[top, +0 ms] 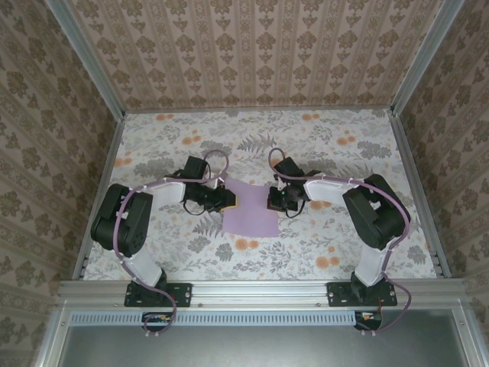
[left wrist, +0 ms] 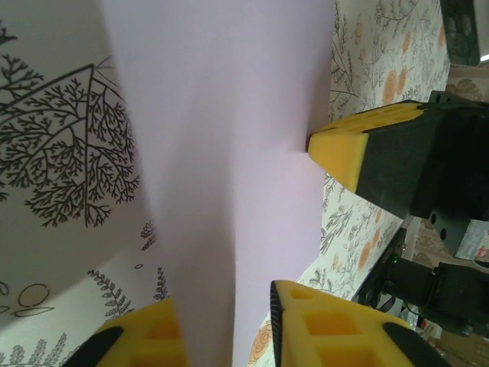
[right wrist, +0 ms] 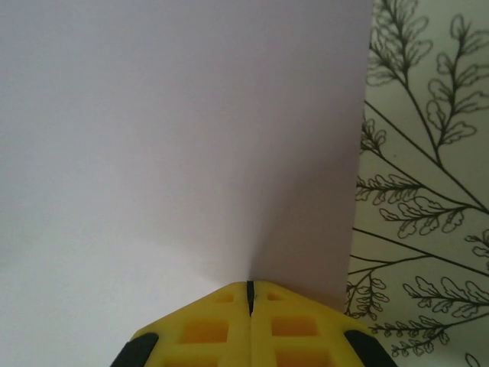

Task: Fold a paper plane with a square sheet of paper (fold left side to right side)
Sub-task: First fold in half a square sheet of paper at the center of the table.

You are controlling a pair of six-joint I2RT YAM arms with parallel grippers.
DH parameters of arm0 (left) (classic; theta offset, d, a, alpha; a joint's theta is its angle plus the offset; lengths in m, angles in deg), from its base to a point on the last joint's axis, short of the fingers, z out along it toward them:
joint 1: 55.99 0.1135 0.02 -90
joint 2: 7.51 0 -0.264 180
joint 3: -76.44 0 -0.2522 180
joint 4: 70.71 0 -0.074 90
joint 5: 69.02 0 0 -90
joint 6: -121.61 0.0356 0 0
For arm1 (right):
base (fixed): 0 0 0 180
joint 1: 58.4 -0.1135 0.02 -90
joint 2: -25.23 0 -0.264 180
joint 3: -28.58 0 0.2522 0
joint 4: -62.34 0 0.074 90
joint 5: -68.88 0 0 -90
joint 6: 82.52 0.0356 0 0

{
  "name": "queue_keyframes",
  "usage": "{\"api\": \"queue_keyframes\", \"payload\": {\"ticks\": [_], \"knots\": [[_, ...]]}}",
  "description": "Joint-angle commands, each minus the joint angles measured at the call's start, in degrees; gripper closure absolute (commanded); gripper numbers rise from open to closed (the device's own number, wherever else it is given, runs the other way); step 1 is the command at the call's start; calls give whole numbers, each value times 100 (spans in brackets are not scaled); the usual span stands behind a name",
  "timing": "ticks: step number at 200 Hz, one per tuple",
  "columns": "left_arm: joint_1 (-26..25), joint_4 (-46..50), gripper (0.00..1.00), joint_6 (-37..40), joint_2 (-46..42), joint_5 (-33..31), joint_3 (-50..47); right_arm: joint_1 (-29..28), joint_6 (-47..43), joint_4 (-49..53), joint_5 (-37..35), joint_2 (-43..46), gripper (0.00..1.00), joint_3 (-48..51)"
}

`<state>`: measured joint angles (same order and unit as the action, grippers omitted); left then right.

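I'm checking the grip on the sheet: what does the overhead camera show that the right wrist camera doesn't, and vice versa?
Overhead: the left gripper and right gripper at opposite side edges of the paper, on the flowered table. Right wrist: yellow fingers pressed shut on the paper's edge, the sheet bulging up from the pinch. Both: the lilac paper and the printed table.

Bench [top: 321, 145] covered in a pale cloth printed with grey ferns and orange flowers. Back wall [top: 260, 46] and side walls [top: 38, 138] papered in a beige, striped floral pattern. Grey metal frame [top: 84, 53] at the corners; metal rail [top: 260, 289] along the near edge. Lighting soft and even.
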<state>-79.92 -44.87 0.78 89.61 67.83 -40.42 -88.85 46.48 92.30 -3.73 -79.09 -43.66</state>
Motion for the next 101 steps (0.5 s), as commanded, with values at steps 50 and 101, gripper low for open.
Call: {"api": "queue_keyframes", "payload": {"ticks": [50, 101], "knots": [[-183, -84, 49, -157, -231, 452, 434, -90, -77, 410, -323, -208, 96, 20], [-558, -350, 36, -288, 5, 606, 591, -100, -21, 209, -279, -71, 96, 190]]}}
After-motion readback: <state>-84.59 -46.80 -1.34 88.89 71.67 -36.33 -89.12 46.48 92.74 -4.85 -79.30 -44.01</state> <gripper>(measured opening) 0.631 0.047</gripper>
